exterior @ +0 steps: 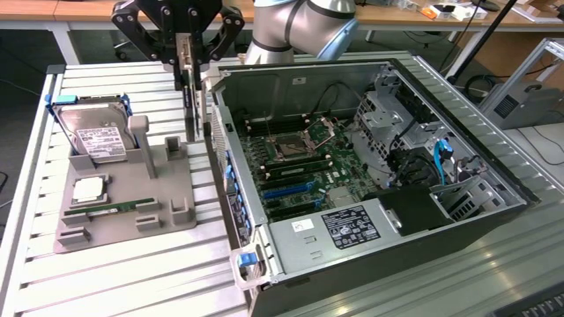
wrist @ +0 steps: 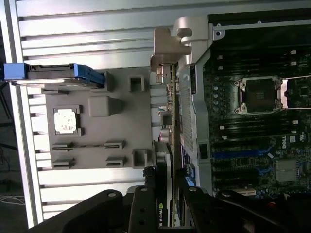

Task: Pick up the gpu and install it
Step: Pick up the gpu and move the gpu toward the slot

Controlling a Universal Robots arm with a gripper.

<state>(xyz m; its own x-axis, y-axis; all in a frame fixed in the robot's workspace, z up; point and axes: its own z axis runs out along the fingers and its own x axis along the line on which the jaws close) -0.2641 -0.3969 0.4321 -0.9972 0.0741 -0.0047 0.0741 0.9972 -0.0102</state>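
The gpu is a thin dark card hanging edge-on and upright in the air. It is just above the grey holder tray and close beside the open computer case's near wall. My gripper is shut on the card's upper end. In the wrist view the gpu runs away from my gripper, with its silver bracket at the far end, over the gap between tray and case. The motherboard's blue slots lie inside the case, apart from the card.
On the tray stand a silver hard drive in blue rails, a processor chip and a green memory stick. The case holds a power supply, cables and drive cages. The slatted table extends around both.
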